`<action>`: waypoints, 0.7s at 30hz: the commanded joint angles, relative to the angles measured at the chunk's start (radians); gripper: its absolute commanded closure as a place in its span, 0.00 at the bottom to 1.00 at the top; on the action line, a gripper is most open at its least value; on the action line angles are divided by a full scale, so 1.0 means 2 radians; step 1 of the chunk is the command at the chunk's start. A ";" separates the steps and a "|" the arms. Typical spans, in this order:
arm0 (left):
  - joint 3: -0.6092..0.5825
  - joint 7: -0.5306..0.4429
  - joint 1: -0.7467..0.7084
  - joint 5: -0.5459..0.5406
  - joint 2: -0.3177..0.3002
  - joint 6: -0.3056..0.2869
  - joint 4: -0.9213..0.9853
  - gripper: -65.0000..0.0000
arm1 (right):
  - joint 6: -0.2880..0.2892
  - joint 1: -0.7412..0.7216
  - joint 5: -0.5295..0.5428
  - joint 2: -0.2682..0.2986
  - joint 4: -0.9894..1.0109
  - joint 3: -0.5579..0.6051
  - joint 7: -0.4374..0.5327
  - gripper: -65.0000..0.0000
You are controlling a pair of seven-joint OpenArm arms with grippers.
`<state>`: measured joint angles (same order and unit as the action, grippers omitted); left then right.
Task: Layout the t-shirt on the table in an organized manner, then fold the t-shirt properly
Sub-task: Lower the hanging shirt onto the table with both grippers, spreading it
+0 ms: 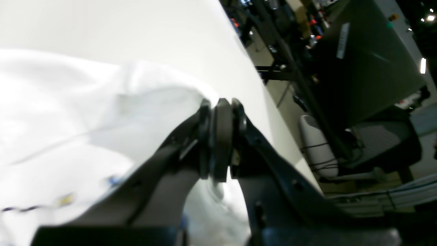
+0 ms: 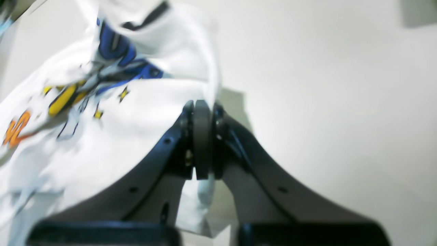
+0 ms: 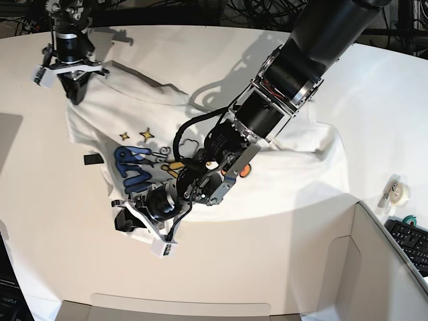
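The white t-shirt (image 3: 301, 164) lies rumpled across the table (image 3: 267, 261), with its blue, yellow and orange print partly under the long arm. My left gripper (image 3: 134, 224) is at the shirt's near-left edge and is shut on a bunched fold. In the left wrist view this gripper (image 1: 222, 102) has its jaws together, with the t-shirt (image 1: 85, 112) fabric at the tips. My right gripper (image 3: 72, 90) pinches the shirt's far-left corner. In the right wrist view it (image 2: 202, 102) is shut on the t-shirt (image 2: 129, 119) edge, with the print to its left.
A small black tag (image 3: 93, 159) is at the shirt's left edge. A tape roll (image 3: 394, 190), a keyboard (image 3: 411, 241) and a grey box wall (image 3: 374, 267) are at the right. Beyond the table (image 1: 119, 27) edge stands dark equipment (image 1: 368, 68).
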<state>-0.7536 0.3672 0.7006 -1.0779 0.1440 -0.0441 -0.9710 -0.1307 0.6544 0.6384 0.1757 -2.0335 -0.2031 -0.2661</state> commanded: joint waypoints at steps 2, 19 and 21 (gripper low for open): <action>0.001 -0.022 0.018 -0.005 0.007 -0.008 -0.010 0.99 | 0.004 0.004 0.001 0.002 -0.010 -0.024 0.015 1.00; -0.130 -0.109 0.009 -0.157 0.007 0.012 -0.013 0.53 | 0.005 -0.015 -0.001 -0.012 0.001 0.039 0.012 1.00; -0.164 -0.127 0.015 -0.190 0.007 0.012 -0.014 0.53 | 0.005 -0.019 -0.001 -0.013 0.005 0.053 0.012 1.00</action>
<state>-1.0843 0.1398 0.6933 -1.4467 0.1417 -0.0074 -0.9783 -0.1352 0.6174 0.6342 0.1463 -2.0064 -0.0975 -0.2676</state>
